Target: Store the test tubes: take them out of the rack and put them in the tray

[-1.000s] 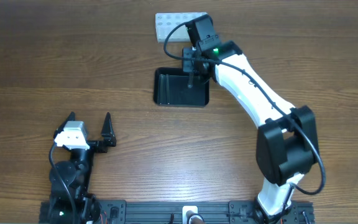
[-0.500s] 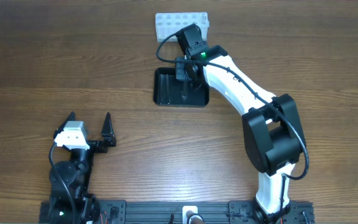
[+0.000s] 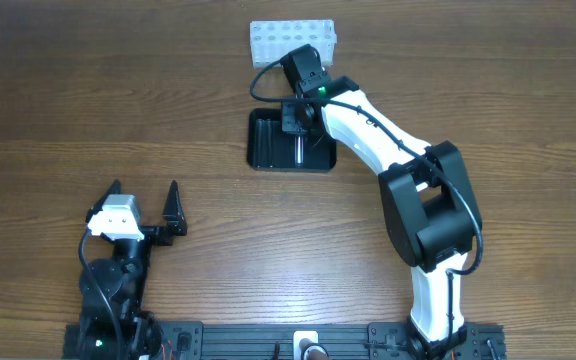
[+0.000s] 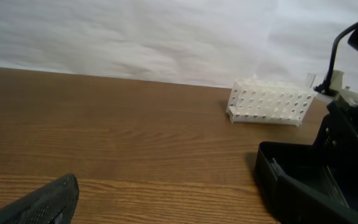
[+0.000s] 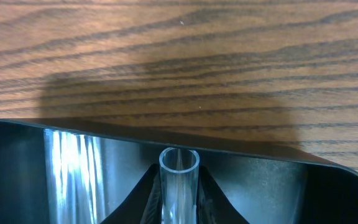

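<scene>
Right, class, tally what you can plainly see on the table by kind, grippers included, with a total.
Rack: 1
Tray: 1
Tubes: 3, one held
Grippers: 2, left gripper and right gripper
Total: 7

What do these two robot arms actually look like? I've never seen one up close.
Both are slim, jointed arms. The right arm has white shells between bulky black joints, a small green light near its wrist and thin black cables looping alongside. The left arm is mostly black, with a white block behind the left gripper, which has two pointed black fingers. The right gripper is black too.
</scene>
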`<state>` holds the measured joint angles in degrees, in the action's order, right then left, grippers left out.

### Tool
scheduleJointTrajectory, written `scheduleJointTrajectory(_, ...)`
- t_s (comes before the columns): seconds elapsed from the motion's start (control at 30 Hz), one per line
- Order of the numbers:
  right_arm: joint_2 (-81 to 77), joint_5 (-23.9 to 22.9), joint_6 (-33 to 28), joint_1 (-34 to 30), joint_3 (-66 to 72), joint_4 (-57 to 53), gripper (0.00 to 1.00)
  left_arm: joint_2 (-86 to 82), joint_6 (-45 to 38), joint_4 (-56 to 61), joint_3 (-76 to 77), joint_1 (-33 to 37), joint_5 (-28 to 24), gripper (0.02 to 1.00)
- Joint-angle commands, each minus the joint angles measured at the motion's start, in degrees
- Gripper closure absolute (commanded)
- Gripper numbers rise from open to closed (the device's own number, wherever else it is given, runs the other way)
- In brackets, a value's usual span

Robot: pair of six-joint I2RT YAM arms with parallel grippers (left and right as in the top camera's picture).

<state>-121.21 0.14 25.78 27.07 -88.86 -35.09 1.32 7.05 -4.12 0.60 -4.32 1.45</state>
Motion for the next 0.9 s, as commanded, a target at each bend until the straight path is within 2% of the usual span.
scheduleJointTrajectory(0.03,-0.9,0.3,0.5,0.4,0.4,0.5,0.794,-0.4,-0.7,-0.1,-0.3,0.3,-0.6,0.018)
scheduleJointTrajectory(0.23,-0.8,0.3,0.5,0.5,0.3,1.0,0.652,-0.4,-0.7,0.0,-0.3,0.3,-0.6,0.018)
scheduleJointTrajectory(0.47,4.9,-0.1,-4.3,0.5,-0.1,2.0,0.623,-0.4,-0.7,-0.1,-0.3,0.3,-0.6,0.018)
scheduleJointTrajectory(0.73,17.8,-11.7,-11.0,-1.2,-0.1,5.8,0.511,-0.4,-0.7,-0.1,-0.3,0.3,-0.6,0.018)
scheduleJointTrajectory(0.9,18.5,-14.4,-19.1,-3.4,0.0,15.6,0.312,-0.4,-0.7,0.0,-0.3,0.3,-0.6,0.018)
